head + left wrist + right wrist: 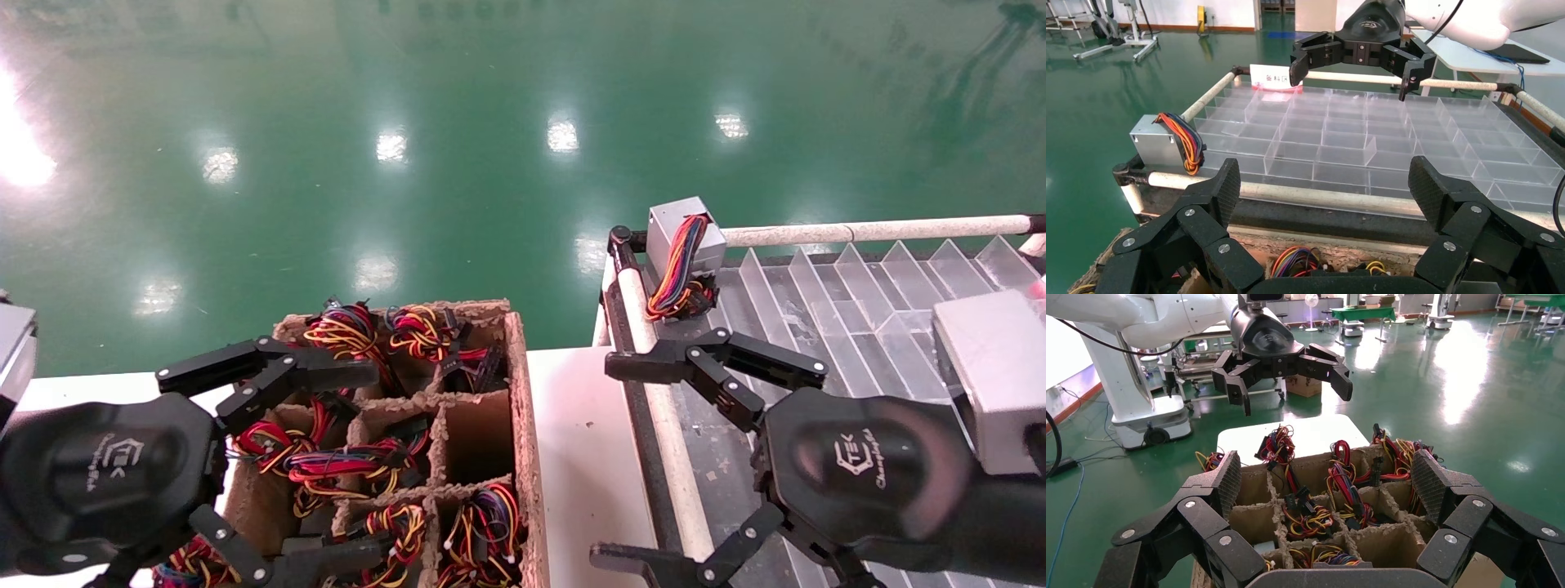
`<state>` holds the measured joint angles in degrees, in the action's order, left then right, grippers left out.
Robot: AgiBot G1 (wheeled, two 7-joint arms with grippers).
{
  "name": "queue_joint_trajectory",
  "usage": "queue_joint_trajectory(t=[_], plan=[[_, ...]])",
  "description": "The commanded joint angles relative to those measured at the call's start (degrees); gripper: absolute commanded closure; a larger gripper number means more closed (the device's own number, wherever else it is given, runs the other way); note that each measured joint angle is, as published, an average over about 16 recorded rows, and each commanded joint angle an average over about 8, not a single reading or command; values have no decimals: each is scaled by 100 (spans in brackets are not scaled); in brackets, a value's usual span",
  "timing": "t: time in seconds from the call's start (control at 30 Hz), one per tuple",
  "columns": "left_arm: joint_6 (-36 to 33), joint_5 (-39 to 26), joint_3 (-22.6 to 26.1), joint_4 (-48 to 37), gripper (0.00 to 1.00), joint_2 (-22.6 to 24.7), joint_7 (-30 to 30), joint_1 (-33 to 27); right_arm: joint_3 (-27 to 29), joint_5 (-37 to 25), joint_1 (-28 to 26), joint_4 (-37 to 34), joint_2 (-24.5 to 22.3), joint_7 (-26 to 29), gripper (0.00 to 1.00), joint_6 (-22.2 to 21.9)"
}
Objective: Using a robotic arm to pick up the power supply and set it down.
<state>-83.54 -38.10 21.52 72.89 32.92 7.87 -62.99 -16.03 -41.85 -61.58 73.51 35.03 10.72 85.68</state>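
Not much to read here. Both grippers carry the same white logo on the black housing: the left gripper (270, 457) and the right gripper (645, 461) each show a hexagon mark with "TEK" in it, plus a cursive word underneath (looks like "Changing...", can't make out the rest). There's also a white card (1275, 78) with black characters at the clear tray's (1474, 159) far edge, too small to read.
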Motion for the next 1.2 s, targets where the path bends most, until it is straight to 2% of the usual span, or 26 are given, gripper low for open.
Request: queue_joint_trajectory(t=[0.03, 0.4, 0.43, 0.67, 0.7, 0.97, 1.2], plan=[[0, 0, 0, 0, 0, 0, 0, 0, 0, 0, 0, 0, 0, 0, 0, 0], [0, 0, 0, 0, 0, 0, 0, 0, 0, 0, 0, 0, 0, 0, 0, 0], [0, 0, 0, 0, 7, 0, 0, 0, 0, 0, 0, 0, 0, 0, 0, 0], [0, 0, 0, 0, 95, 0, 0, 0, 2, 2, -1, -4, 5, 0, 0, -6], [0, 0, 0, -1, 100, 0, 0, 0, -3, -11, -6, -5, 6, -1, 0, -10], [-1, 0, 1, -2, 100, 0, -1, -1, -144, -473, -212, -166, 137, -95, 0, -208], [-2, 0, 1, -3, 100, 0, -1, -2, -415, -1124, -739, -856, 479, -371, 0, -215]])
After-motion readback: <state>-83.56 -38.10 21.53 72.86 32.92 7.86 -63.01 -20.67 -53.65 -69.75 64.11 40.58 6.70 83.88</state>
